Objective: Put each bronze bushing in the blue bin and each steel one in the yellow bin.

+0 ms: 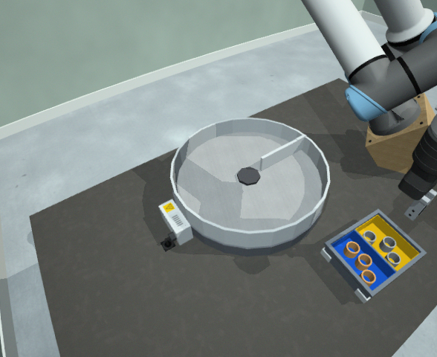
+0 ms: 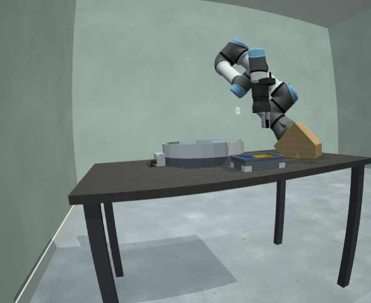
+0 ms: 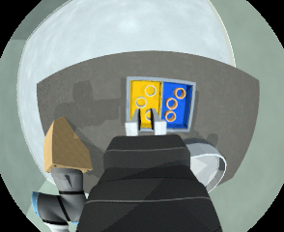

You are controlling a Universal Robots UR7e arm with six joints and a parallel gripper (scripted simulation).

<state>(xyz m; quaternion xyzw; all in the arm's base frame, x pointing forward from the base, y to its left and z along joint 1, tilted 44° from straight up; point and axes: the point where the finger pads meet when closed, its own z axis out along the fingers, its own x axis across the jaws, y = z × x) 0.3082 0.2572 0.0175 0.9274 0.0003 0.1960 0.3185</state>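
Observation:
The turntable (image 1: 249, 180) is a round grey tub with a black hub and a white divider blade; I see no bushing on it. The blue bin (image 1: 359, 261) holds three bronze bushings (image 1: 363, 261). The yellow bin (image 1: 387, 239) beside it holds three steel bushings (image 1: 387, 242). My gripper (image 1: 420, 205) hangs high above the table, up and to the right of the yellow bin, fingers a little apart with nothing between them. It also shows in the exterior view (image 2: 264, 123). In the wrist view the fingers frame the yellow bin (image 3: 145, 100) and the blue bin (image 3: 179, 103) far below.
A white control box (image 1: 175, 222) with a yellow label sits against the turntable's front left. The wooden wedge base (image 1: 399, 146) of the arm stands at the back right. The two-part bin tray (image 2: 257, 160) sits near the table's right front.

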